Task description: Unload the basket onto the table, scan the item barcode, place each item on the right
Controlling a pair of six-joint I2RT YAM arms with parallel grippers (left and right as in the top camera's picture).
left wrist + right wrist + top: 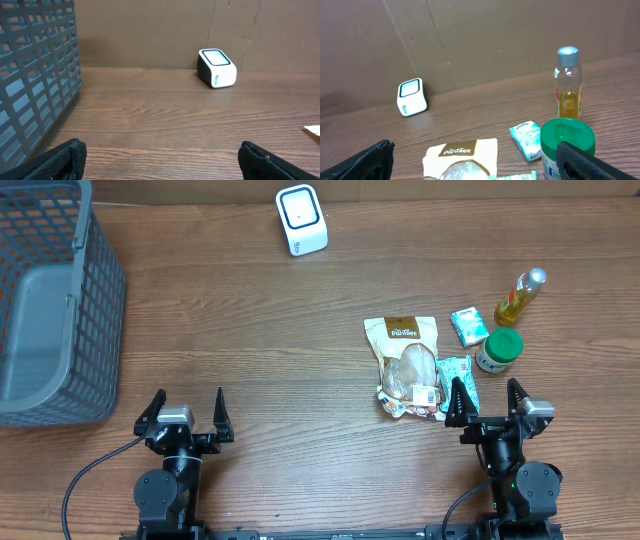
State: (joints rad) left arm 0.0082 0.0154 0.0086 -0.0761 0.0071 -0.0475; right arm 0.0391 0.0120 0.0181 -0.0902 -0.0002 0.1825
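Snack bag (403,355): flat on the table (300,380), right half.
Scanner (301,220): behind the bag, leftward, well apart.
Basket (100,310): far left of bag.
Pouch (462,368): touching bag's right side.
Box (468,326): just right of bag.
Jar (499,349): right of bag, before the box.
Bottle (521,297): right of bag, behind jar.
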